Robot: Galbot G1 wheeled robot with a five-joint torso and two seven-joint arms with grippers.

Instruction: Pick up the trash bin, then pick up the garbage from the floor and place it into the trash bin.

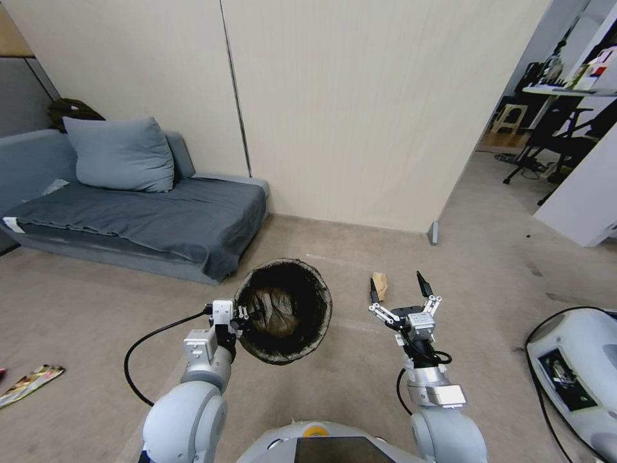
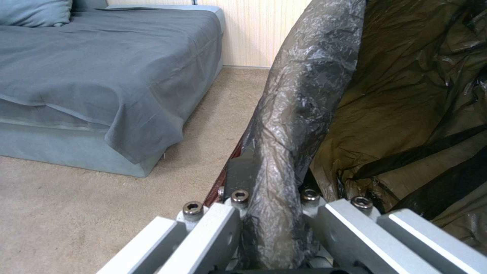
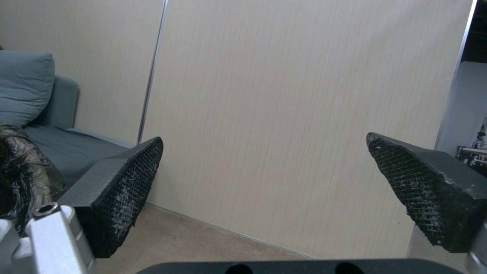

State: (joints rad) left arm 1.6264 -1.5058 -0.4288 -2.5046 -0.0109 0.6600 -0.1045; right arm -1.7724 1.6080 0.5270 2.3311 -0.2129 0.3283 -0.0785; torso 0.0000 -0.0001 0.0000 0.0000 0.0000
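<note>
The trash bin (image 1: 284,310), lined with a dark brown-black bag, hangs above the carpet in front of me, its mouth facing up. My left gripper (image 1: 247,314) is shut on the bin's rim (image 2: 299,99), the bag-covered edge pinched between its fingers. My right gripper (image 1: 397,287) is held up to the right of the bin, open, with nothing between its black ridged pads (image 3: 127,179). A tan crumpled piece of garbage (image 1: 380,283) lies on the floor just beyond the right gripper. A red-yellow wrapper (image 1: 29,382) lies on the carpet at the far left.
A grey-blue sofa (image 1: 148,218) with a cushion (image 1: 119,154) stands at the left against a beige panel wall (image 1: 360,109). A doorway at the right opens to a room with office chairs (image 1: 553,138). A white machine body (image 1: 578,379) sits at the lower right.
</note>
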